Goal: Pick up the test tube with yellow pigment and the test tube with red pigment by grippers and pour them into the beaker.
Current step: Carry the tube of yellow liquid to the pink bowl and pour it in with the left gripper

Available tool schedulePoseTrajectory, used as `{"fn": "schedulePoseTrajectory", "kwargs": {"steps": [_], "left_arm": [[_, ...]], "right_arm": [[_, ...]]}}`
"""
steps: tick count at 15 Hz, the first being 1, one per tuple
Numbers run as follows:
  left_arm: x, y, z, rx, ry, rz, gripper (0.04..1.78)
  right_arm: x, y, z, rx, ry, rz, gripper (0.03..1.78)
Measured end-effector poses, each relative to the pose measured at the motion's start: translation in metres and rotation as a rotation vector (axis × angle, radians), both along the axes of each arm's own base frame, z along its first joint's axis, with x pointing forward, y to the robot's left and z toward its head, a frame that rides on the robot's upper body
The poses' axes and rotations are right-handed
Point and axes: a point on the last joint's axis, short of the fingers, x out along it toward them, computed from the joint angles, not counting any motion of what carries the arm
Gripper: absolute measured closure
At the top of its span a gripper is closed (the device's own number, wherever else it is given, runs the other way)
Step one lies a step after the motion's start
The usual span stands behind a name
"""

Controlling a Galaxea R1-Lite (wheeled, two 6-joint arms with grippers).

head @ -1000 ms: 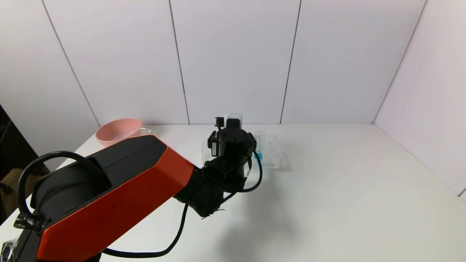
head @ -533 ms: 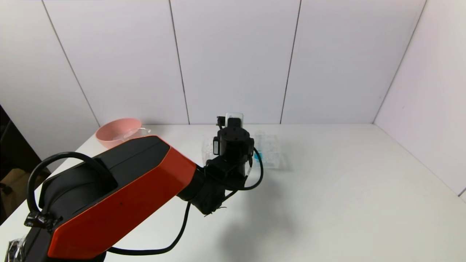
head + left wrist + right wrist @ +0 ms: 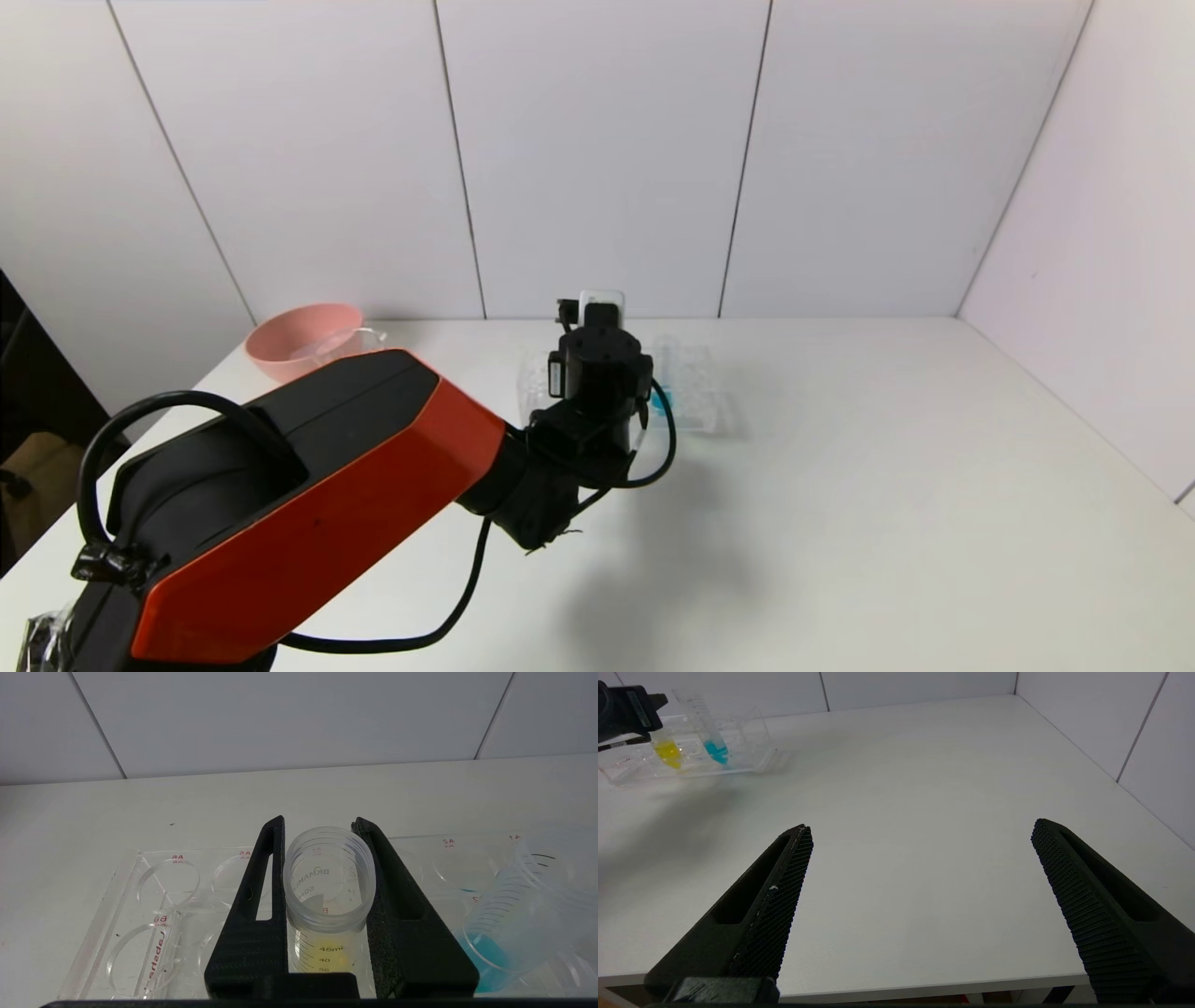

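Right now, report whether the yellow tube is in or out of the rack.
In: the test tube with yellow pigment stands in the clear rack, left gripper jaws shut on it.

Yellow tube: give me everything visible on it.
The yellow tube is clear plastic with a wide, threaded, uncapped mouth, printed graduation marks and yellow liquid low inside. It stands roughly upright in a hole of the clear rack on the white table. The left gripper is shut on it, one finger on each side below the rim. A tilted blue tube stands apart beside it.
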Motion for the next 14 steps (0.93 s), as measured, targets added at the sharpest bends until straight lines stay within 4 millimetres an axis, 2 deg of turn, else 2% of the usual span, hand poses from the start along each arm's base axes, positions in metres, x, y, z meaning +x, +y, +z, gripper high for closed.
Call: {"fn": "schedulePoseTrajectory", "kwargs": {"steps": [2,4,11,14], "left_arm": [[0.0,0.0,0.003,-0.001,-0.002,-0.001,1.34],[-0.001,0.001,0.015,-0.002,-0.023,-0.002,1.34],[-0.015,0.01,0.085,-0.013,-0.078,-0.028,1.34],[-0.022,0.027,0.107,-0.002,-0.069,-0.047,1.34]], "right_arm": [[0.0,0.0,0.0,0.0,0.0,0.0,0.1],[0.0,0.0,0.0,0.0,0.0,0.0,0.1],[0.0,0.0,0.0,0.0,0.0,0.0,0.1],[0.0,0.0,0.0,0.0,0.0,0.0,0.1]]}}
